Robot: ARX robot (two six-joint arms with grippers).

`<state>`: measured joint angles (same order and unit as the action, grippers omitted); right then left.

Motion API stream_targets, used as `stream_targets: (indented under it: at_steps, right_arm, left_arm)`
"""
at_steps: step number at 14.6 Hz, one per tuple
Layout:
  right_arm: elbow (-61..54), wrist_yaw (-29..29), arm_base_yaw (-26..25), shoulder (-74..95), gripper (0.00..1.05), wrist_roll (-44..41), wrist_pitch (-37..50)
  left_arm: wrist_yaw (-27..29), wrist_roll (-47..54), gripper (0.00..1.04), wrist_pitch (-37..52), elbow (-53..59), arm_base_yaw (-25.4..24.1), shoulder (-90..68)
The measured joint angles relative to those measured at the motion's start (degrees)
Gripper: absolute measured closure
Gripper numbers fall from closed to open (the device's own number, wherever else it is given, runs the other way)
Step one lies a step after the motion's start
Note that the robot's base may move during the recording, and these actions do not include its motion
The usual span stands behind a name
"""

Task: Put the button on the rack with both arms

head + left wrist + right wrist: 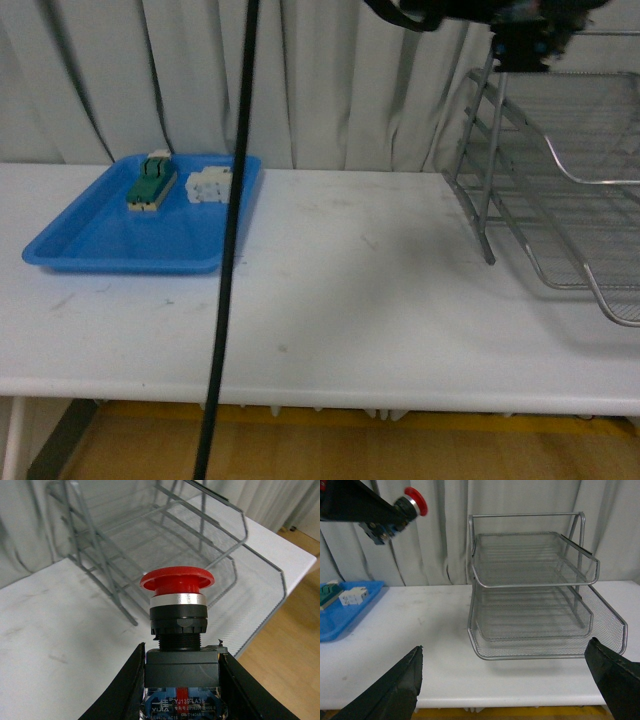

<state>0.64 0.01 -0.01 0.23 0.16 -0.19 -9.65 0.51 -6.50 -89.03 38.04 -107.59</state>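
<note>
Button (pixel 177 611) in left pincer (pixel 181 680), above rack (pixel 200 555).

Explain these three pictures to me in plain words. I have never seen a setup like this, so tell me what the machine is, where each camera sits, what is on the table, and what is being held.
This is a robot with two black arms, each ending in a two-fingered gripper. One picture comes from a camera on its body, looking across the white table. The other two come from cameras on its wrists.

On the table stand a blue tray with a green part and a white part in it, and a silver wire rack with two tiers.

The left gripper is shut on the button, a switch with a red cap, and holds it in the air beside the rack. The right gripper is open and empty, facing the rack.
</note>
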Motion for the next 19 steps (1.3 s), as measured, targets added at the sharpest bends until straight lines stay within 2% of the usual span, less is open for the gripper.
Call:
stream_targets:
  at_steps: [3,4,7,8,12,17,19]
  right_arm:
    - [0.0,0.0,0.0,0.0,0.06,0.0,0.0]
    - [0.0,0.0,0.0,0.0,0.06,0.0,-0.02]
    - [0.0,0.0,0.0,0.0,0.06,0.0,0.02]
    - [0.0,-0.02,0.0,0.0,0.06,-0.02,0.0]
    - [0.0,0.02,0.0,0.0,0.06,-0.02,-0.02]
    - [0.0,0.0,0.0,0.0,0.06,-0.02,0.02]
    - [0.0,0.0,0.0,0.0,0.06,-0.02,-0.02]
  left_arm:
    - [0.15,1.86,0.69,-1.11,-1.05,4.81,-5.81]
    - [-2.03,2.82,0.69,-2.4,-3.52,4.17,-8.81]
    - [-2.03,3.91,0.69,-2.89,-8.24,-0.81,-12.26]
    - [-0.59,3.87,0.69,-1.2,-5.88,-1.64,-11.15]
    - [-1.51,3.61,0.69,-0.33,-1.07,-0.83,-8.83]
    - [-0.35,0.9,0.69,3.23,4.55,-8.39,-5.7]
    - [-0.39,0.46,0.69,3.58,5.22,-9.53,-5.7]
